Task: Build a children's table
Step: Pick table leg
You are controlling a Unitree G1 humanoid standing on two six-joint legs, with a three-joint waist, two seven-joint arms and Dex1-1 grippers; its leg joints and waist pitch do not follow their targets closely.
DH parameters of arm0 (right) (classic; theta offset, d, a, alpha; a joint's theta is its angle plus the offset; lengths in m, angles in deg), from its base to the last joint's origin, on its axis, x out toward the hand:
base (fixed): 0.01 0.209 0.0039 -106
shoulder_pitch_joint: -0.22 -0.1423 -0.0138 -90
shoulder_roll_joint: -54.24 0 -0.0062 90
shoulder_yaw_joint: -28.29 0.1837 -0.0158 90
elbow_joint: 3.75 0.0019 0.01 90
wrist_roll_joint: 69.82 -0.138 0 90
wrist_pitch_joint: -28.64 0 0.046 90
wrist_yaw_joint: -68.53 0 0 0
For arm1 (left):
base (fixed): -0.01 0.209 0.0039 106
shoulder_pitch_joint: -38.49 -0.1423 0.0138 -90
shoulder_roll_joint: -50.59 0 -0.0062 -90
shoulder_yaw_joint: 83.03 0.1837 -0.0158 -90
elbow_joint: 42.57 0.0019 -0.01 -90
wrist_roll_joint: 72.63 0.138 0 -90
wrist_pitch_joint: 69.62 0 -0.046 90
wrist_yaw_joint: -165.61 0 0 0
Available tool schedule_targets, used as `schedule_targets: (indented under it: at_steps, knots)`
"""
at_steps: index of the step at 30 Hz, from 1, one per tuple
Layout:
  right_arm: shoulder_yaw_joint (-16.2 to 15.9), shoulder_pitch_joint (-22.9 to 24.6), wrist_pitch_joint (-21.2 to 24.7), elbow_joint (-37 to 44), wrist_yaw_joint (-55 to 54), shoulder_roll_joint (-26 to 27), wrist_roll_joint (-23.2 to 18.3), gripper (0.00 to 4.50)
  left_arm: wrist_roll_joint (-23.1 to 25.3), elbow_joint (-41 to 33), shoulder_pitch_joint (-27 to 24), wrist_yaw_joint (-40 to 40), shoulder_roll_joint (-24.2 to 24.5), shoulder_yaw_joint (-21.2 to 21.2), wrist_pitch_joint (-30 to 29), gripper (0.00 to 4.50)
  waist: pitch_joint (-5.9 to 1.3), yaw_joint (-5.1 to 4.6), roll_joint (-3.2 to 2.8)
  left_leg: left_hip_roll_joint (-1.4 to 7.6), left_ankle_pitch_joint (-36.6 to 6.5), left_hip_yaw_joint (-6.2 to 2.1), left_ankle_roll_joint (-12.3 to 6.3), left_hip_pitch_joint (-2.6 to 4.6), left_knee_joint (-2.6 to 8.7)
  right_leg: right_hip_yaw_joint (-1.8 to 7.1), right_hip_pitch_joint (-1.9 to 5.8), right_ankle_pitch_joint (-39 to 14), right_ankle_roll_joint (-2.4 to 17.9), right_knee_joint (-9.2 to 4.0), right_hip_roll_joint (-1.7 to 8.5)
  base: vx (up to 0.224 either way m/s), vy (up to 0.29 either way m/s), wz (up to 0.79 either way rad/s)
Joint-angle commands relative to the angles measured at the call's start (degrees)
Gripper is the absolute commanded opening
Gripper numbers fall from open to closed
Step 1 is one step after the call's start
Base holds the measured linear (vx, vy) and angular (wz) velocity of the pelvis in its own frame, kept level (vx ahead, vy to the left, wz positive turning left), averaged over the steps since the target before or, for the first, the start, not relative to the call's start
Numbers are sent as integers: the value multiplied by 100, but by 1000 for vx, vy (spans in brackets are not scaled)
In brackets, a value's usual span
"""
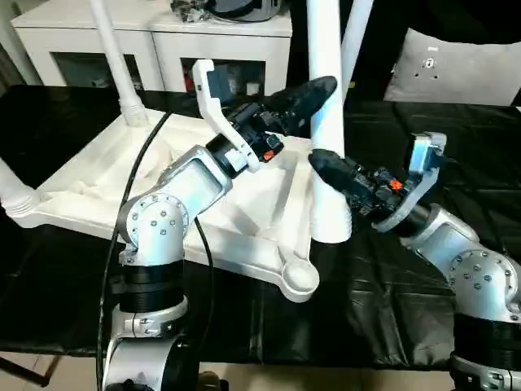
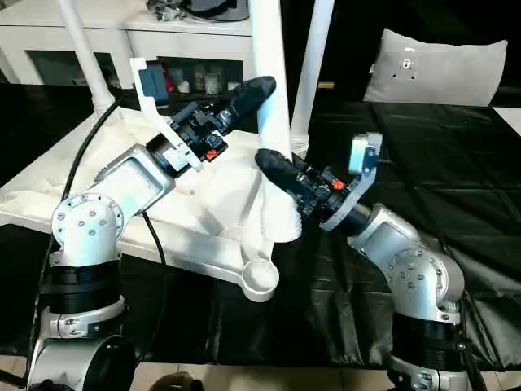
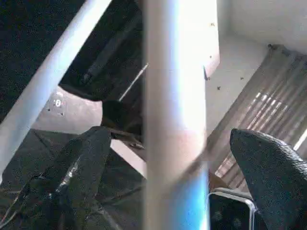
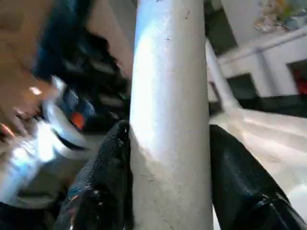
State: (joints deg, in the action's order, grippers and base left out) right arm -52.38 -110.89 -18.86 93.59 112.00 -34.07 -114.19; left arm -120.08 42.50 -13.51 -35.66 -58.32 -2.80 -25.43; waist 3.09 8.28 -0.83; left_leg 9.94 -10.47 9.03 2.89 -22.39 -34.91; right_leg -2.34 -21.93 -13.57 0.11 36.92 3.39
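Observation:
The children's table top lies upside down, ribs up, on a black sheet. Three legs stand in its sockets: one at the back left, one at the left edge, one at the back right. A fourth leg stands nearly upright, its ridged end just above the top's front edge, behind the empty corner socket. My right gripper is shut on this leg low down, fingers pressed to its sides. My left gripper stands open around the leg higher up, fingers apart from it.
A long white cabinet runs along the back. A grey cushion lies at the back right. The black sheet covers the work surface to the right of the table top. A black cable hangs along my left arm.

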Motion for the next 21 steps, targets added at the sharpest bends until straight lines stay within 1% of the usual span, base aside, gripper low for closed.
schedule_targets:
  at_steps: [1, 2, 3, 4, 5, 6, 7, 8, 9, 10, 11, 12, 13, 14, 15, 17, 21]
  knots:
    - [-397, 9, -346, 141, -173, -11, 571, 186, 268, -165, -89, 61, 53, 245, 158, 421, -354, 14, 77, 260, -522, -79, 128, 60, 427, 253, 257, -523, 714, -528, 456, 0, 0, 0]
    - [-556, -6, -562, 82, -328, 97, 848, 186, 656, -243, -182, 72, 136, 527, 379, 413, -361, 17, 78, 269, -509, -88, 115, 61, 434, 249, 252, -496, 676, -532, 455, 0, 0, 0]
    - [-610, -12, -646, 58, -385, 153, 938, 186, 820, -272, -223, 87, 170, 652, 465, 413, -367, -5, 85, 261, -490, -82, 93, 59, 436, 251, 257, -414, 618, -518, 451, 0, 0, 0]
    - [-628, -16, -687, 43, -422, 184, 978, 186, 898, -285, -241, 98, 186, 712, 506, 401, -375, 1, 81, 258, -462, -80, 80, 69, 431, 253, 259, -366, 607, -518, 454, 0, 0, 0]
    - [-696, -31, -831, -8, -557, 286, 1118, 186, 1151, -326, -298, 158, 225, 899, 641, 387, -378, 3, 68, 263, -407, -78, 56, 77, 432, 258, 251, -245, 616, -514, 449, 0, 0, 0]
    - [-835, -40, -1119, -95, -770, 408, 1405, 186, 1379, -352, -362, 370, 158, 1009, 773, 376, -381, 5, 60, 273, -383, -86, 59, 74, 435, 252, 253, -173, 624, -499, 449, 0, 0, 0]
    - [-835, -40, -1119, -95, -770, 408, 1405, 186, 1379, -352, -362, 370, 158, 1009, 773, 370, -383, -13, 64, 281, -349, -84, 88, 70, 434, 244, 254, 9, 669, -478, 441, 0, 0, 0]
    - [-1023, -34, -1496, -215, -962, 481, 1758, 186, 1558, -335, -406, 664, 23, 1017, 921, 366, -401, 0, 35, 279, -301, -84, 91, 86, 419, 241, 254, 213, 750, -453, 441, 0, 0, 0]
    - [-1023, -34, -1496, -215, -962, 481, 1758, 186, 1558, -335, -406, 664, 23, 1017, 921, 356, -397, -14, 49, 277, -248, -81, 102, 76, 413, 235, 267, 429, 804, -439, 430, 0, 0, 0]
    - [-1189, -17, -1937, -425, -1194, 592, 2126, 186, 1738, -272, -445, 1017, -163, 966, 1167, 342, -406, -7, 50, 282, -227, -82, 94, 76, 408, 235, 271, 529, 834, -429, 439, 0, 0, 0]
    - [-1335, 13, -2231, -531, -1247, 615, 2395, 186, 1855, -228, -467, 1189, -275, 936, 1349, 342, -400, -27, 71, 273, -232, -74, 90, 65, 408, 231, 280, 631, 894, -432, 439, 0, 0, 0]
    - [-1384, 25, -2330, -565, -1258, 621, 2486, 186, 1891, -213, -474, 1242, -313, 926, 1409, 342, -396, -33, 74, 273, -280, -76, 69, 58, 411, 228, 295, 617, 908, -434, 439, 0, 0, 0]
    - [-1438, 38, -2475, -635, -1342, 664, 2624, 186, 1892, -171, -473, 1392, -425, 843, 1465, 325, -404, -25, 68, 276, -275, -81, 59, 66, 410, 228, 301, 623, 909, -426, 447, 0, 0, 0]
    - [-1438, 38, -2475, -635, -1342, 664, 2624, 186, 1892, -171, -473, 1392, -425, 843, 1465, 325, -393, -36, 80, 270, -299, -79, 21, 63, 416, 230, 301, 580, 913, -433, 438, 0, 0, 0]
    - [-1451, 42, -2516, -656, -1370, 688, 2662, 186, 1884, -156, -473, 1436, -471, 808, 1477, 323, -394, -30, 77, 276, -326, -78, -15, 77, 413, 238, 292, 542, 914, -439, 442, 0, 0, 0]
    - [-1574, 58, -2636, -698, -1363, 716, 2786, 186, 1909, -155, -505, 1378, -471, 886, 1443, 322, -388, -31, 78, 280, -348, -76, -53, 75, 415, 237, 283, 520, 935, -439, 440, 0, 0, 0]
    - [-1683, 58, -2966, -871, -1355, 754, 2949, 186, 2011, -176, -570, 1357, -506, 1010, 1459, 322, -384, -39, 80, 284, -388, -72, -110, 70, 411, 242, 277, 416, 934, -449, 448, 0, 0, 0]
